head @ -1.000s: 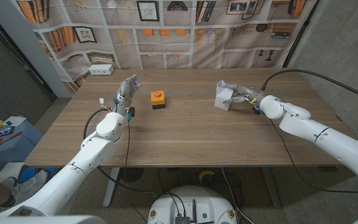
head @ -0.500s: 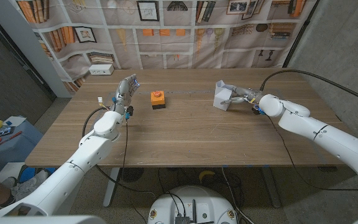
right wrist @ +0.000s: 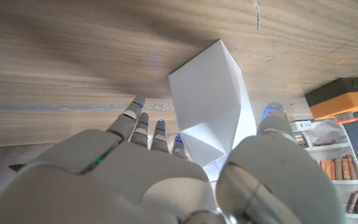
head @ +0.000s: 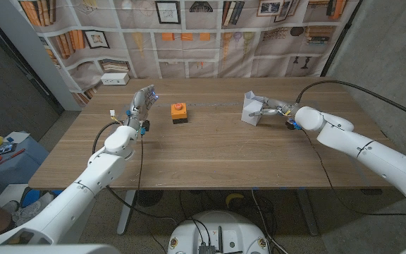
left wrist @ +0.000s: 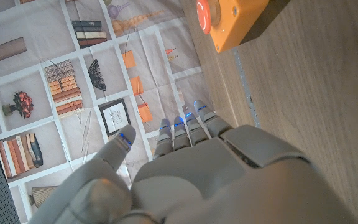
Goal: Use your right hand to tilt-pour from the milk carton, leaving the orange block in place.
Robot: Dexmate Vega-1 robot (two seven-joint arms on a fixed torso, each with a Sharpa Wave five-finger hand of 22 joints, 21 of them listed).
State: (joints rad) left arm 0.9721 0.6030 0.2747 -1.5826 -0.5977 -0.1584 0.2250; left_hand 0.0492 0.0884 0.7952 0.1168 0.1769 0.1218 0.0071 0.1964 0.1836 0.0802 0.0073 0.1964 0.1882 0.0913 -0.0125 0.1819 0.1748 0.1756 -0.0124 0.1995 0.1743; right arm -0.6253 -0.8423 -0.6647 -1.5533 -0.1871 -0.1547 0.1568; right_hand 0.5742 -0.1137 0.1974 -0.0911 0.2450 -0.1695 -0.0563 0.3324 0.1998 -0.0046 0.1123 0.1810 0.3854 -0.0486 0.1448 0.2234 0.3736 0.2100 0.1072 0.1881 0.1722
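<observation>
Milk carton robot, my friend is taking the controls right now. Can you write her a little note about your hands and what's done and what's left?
Right hand: at the milk carton, fingers and thumb on either side of it in the right wrist view; I cannot tell if it grips yet.
Left hand: open, upright, holding nothing, beside the orange block but apart from it.
The carton stands on the table on the robot's right, the block left of the middle.
Done: right hand brought to the carton.
Left: grip, lift, tilt-pour. Leave the block alone.

head: high, looking down on table [head: 210, 155] | wrists: close, both catch orange block [left wrist: 238, 22]
</observation>
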